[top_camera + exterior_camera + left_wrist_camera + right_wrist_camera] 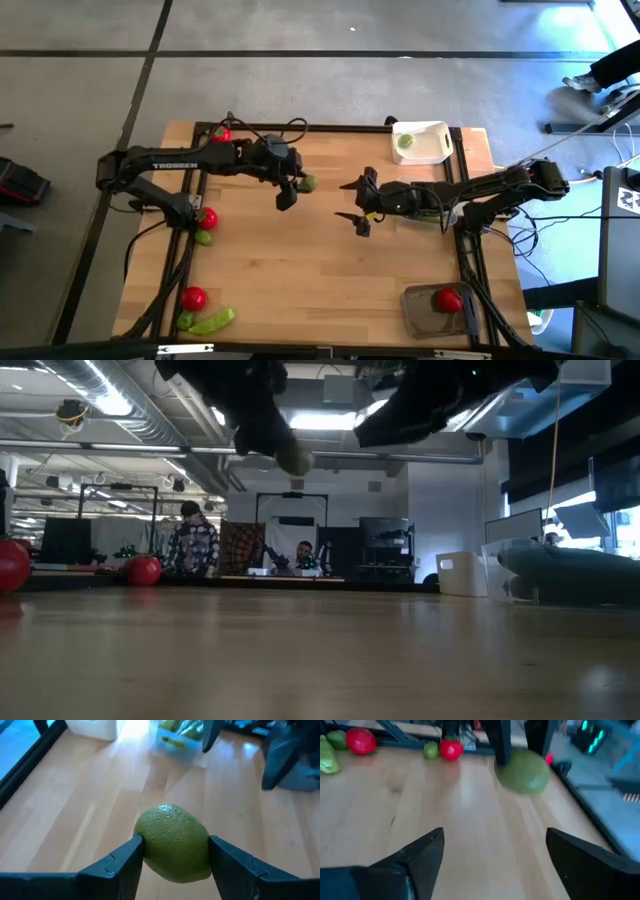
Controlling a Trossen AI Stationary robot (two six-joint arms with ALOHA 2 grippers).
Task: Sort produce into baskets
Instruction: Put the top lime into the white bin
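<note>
My left gripper (297,190) is over the middle of the table, shut on a round green lime (172,842), which also shows high above the tabletop in the low view (293,460). Facing it from the right, my right gripper (352,201) stands open with nothing between its fingers (492,837). The white basket (437,150) at the far right has a lime (405,142) in it. The clear basket (180,737) with green pods lies under my right arm. The dark grey basket (420,315) at the near right holds a red tomato (448,299). My left gripper pinches the lime by two opposite sides (145,847), between its two fingers (122,865). The fingers come from the table's left, slanting down. The lime is lifted well clear of the table.
Loose produce lies along the table's left side: a tomato (207,217) with a small green piece (204,237), a tomato (193,297) beside a green pod (212,321) at the near left, and a tomato (222,133) at the far left. People show in the room beyond.
</note>
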